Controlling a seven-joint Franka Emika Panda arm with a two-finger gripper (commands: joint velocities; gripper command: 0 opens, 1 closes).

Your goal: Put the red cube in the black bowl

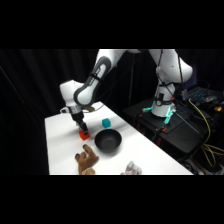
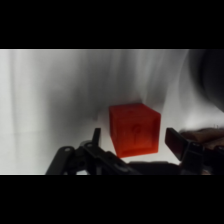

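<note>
claw (image 1: 81,129) down low over the bench (image 1: 60,145), near its left-middle part in the side view, arm reaching in from upper right. red cube (image 1: 85,135) sits on the bench right under/at the claw tips. wrist view: red cube (image 2: 135,129) between the two fingers (image 2: 95,137), one finger on either side w/ a visible gap on the right side, so claw is spread around the cube, not pinching it. can't tell if the left finger touches the cube face. cube looks to be resting on the white surface, shadow beneath it.

black bowl (image 1: 108,141) sits upright on the bench just right of the cube, near but apart from it; inside looks dark, contents not readable. dark blurred shape at upper right of the wrist view, prob. the bowl rim (image 2: 207,75), can't be sure.

cyan cube (image 1: 106,122) behind the bowl, apart from it. brown hand-shaped toy (image 1: 87,160) at the front of the bench, below the cube and bowl. small pale grey object (image 1: 131,168) at the front edge, right of the toy, too blurred to id.
</note>
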